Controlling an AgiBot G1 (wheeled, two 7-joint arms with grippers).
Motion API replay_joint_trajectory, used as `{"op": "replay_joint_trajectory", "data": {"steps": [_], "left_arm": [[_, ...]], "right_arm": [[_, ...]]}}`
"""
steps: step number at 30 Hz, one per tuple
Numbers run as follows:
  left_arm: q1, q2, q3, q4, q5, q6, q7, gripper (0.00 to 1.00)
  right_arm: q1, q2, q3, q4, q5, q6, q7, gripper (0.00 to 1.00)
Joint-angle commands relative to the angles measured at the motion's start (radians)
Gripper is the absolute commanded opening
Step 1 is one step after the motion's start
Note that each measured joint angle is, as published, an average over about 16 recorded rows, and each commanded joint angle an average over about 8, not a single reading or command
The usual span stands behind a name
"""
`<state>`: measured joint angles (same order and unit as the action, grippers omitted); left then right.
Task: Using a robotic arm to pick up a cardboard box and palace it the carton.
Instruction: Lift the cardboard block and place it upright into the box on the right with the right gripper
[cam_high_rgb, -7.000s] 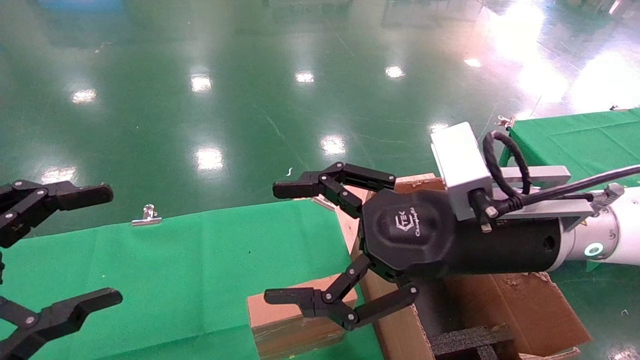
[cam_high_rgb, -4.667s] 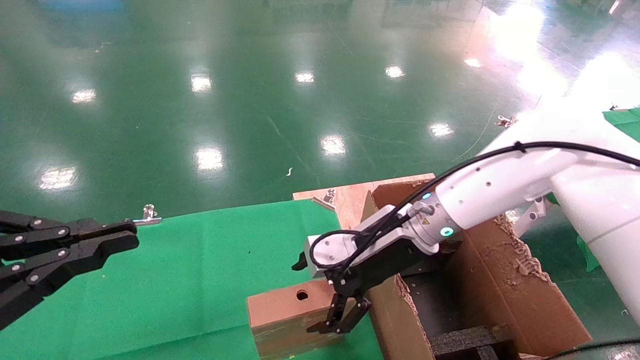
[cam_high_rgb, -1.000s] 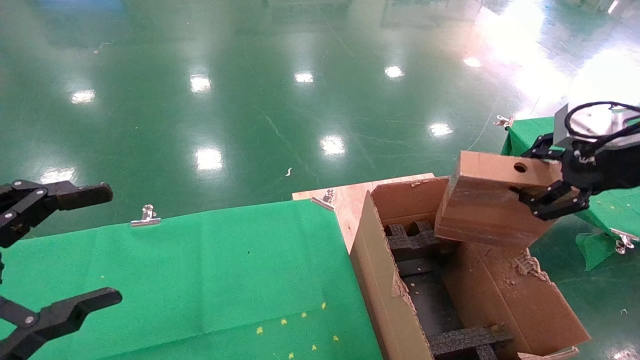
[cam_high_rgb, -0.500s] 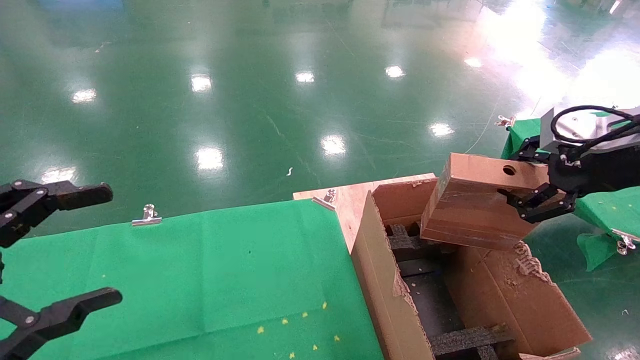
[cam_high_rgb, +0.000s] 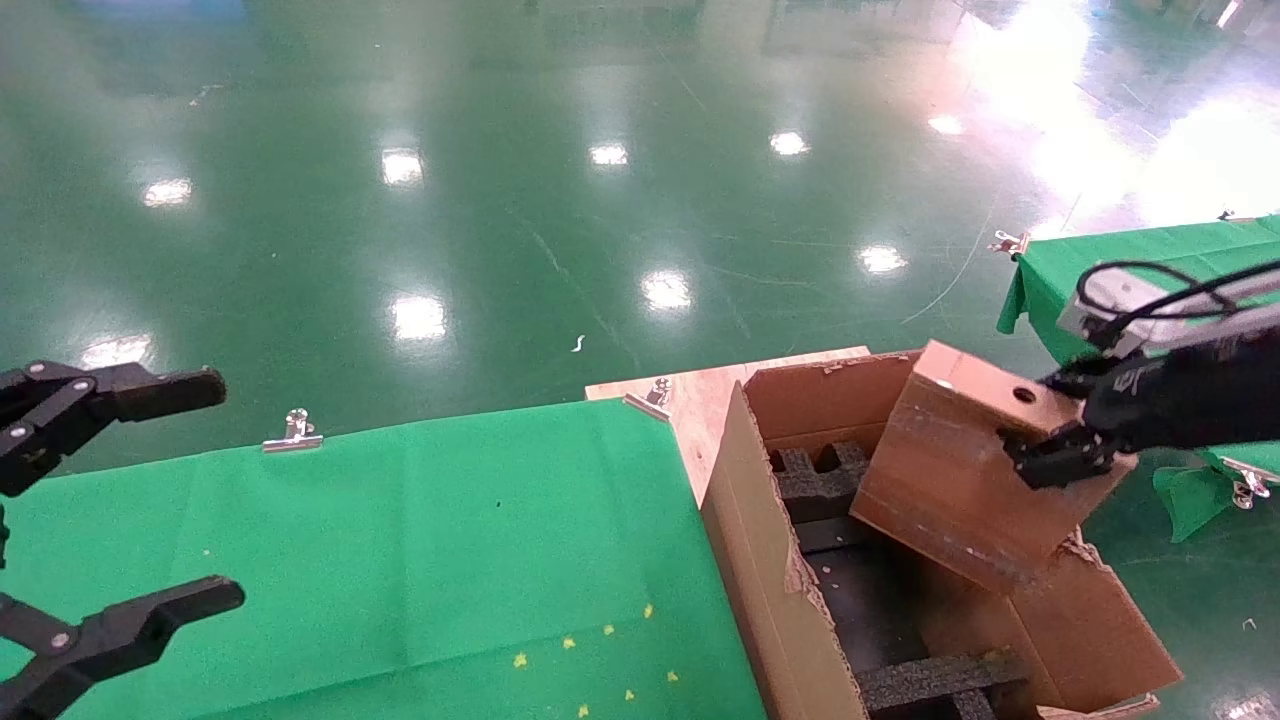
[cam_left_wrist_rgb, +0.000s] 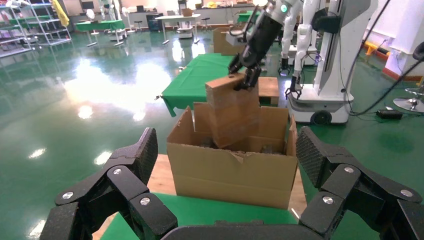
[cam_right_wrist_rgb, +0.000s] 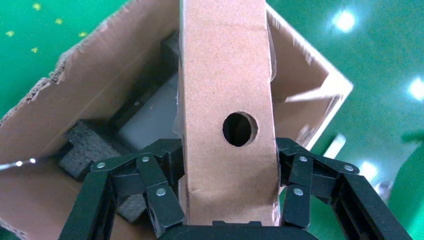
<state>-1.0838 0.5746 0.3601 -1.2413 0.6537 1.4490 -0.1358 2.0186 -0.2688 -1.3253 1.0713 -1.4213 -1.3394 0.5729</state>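
The cardboard box (cam_high_rgb: 975, 470) has dropped and tipped since half a second ago: it hung level above the carton (cam_high_rgb: 770, 560) then, and now we have it slanting down, lower corner leading into the opening. Our right gripper (cam_high_rgb: 1050, 440) has its jaws clamped on the two broad faces of the box, right at the end with the round hole; the right wrist view (cam_right_wrist_rgb: 227, 135) shows that narrow face staring back at us with fingers pressed flat on either side. Holding it by the top end lets the long body hang down into the gap between the black foam blocks (cam_high_rgb: 820, 470), as we read it. The box sits over the far right part of the carton, partly inside, its low edge close to the ragged right flap (cam_high_rgb: 1075, 545); whether it touches anything we can't tell. We judge the tilt needs straightening so it slides between the foam rather than catching on it. Our left gripper (cam_high_rgb: 100, 520) is parked at the near left over the green worktop (cam_high_rgb: 400, 540), jaws spread wide, holding nothing.
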Motion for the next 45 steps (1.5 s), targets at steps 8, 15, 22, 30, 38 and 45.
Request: {"op": "replay_joint_trajectory", "data": {"steps": [8,15,22,30,38,45], "left_arm": [[0.000,0.000,0.000,0.000,0.000,0.000,0.000,1.00],[0.000,0.000,0.000,0.000,0.000,0.000,0.000,1.00],[0.000,0.000,0.000,0.000,0.000,0.000,0.000,1.00],[0.000,0.000,0.000,0.000,0.000,0.000,0.000,1.00],[0.000,0.000,0.000,0.000,0.000,0.000,0.000,1.00],[0.000,0.000,0.000,0.000,0.000,0.000,0.000,1.00]], "right_arm": [[-0.087,0.089,-0.053,0.246,-0.074,0.150,0.424,0.00],[-0.117,0.078,-0.081,0.279,-0.159,0.199,0.654,0.00],[-0.121,0.056,-0.095,0.281,-0.251,0.205,0.813,0.00],[-0.125,0.027,-0.110,0.282,-0.372,0.216,0.953,0.00],[-0.142,-0.005,-0.127,0.283,-0.437,0.209,1.063,0.00],[-0.168,-0.042,-0.145,0.283,-0.497,0.221,1.167,0.00]]}}
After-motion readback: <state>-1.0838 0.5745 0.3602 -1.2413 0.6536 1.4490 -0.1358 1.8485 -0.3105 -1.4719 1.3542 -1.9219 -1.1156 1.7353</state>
